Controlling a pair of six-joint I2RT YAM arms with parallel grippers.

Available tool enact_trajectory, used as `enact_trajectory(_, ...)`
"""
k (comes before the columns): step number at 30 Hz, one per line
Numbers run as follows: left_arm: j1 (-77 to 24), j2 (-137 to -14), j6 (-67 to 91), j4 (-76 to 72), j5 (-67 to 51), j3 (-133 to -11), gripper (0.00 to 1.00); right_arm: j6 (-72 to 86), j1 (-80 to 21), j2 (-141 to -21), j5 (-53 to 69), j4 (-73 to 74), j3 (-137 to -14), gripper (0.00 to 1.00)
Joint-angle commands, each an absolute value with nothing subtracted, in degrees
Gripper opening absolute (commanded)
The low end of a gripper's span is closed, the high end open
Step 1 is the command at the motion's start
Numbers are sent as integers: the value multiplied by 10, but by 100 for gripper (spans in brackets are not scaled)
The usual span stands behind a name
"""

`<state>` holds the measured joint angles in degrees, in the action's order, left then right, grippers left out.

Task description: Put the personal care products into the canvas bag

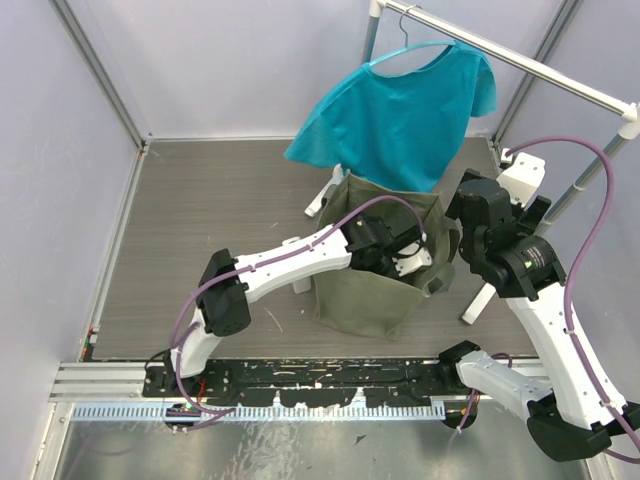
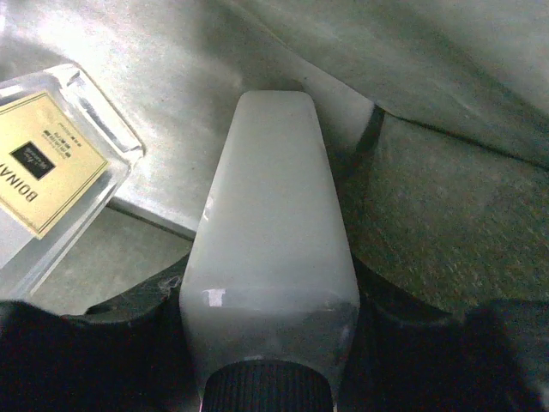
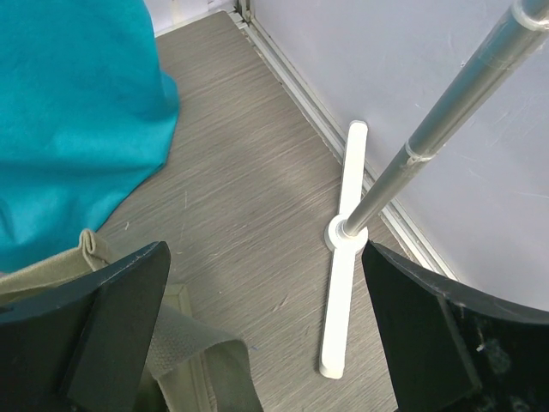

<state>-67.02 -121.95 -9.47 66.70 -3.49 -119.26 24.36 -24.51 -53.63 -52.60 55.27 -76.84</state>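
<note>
White bottle (image 2: 270, 240): clamped at its dark-capped end in the left jaws, low inside the green canvas bag (image 1: 365, 295).
Clear bottle (image 2: 51, 163): lies in the bag too (yellow label facing up), just beside the white one.
Bag: upright on the grey tabletop (image 1: 220, 210), in front of a teal shirt (image 1: 400, 105) on a hanger.
Right jaws: spread wide, holding nothing, at the bag's right rim.

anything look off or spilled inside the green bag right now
Nothing looks spilled or damaged. The clear rectangular bottle with a yellow label sits askew inside the olive-green canvas bag, which seems harmless; the left gripper holds a white dark-capped bottle beside it.
</note>
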Motion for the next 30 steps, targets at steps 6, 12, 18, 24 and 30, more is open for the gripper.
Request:
enact_trajectory(6, -672, -1220, -94, 664, -49, -1175, 53, 243, -244, -533, -527, 526, -762, 100)
enact_trajectory(12, -673, -1217, -84, 649, -79, -1164, 80, 239, -244, -533, -522, 520, -757, 100)
enact_trajectory(18, -672, -1214, -79, 649, -86, -1177, 95, 232, -243, -534, -520, 515, -756, 100)
enact_trajectory(24, -661, -1165, -46, 604, -138, -1199, 98, 226, -244, -538, -516, 512, -756, 100)
enact_trajectory(30, -614, -1069, 49, 462, -211, -1172, 98, 222, -243, -544, -509, 508, -757, 100)
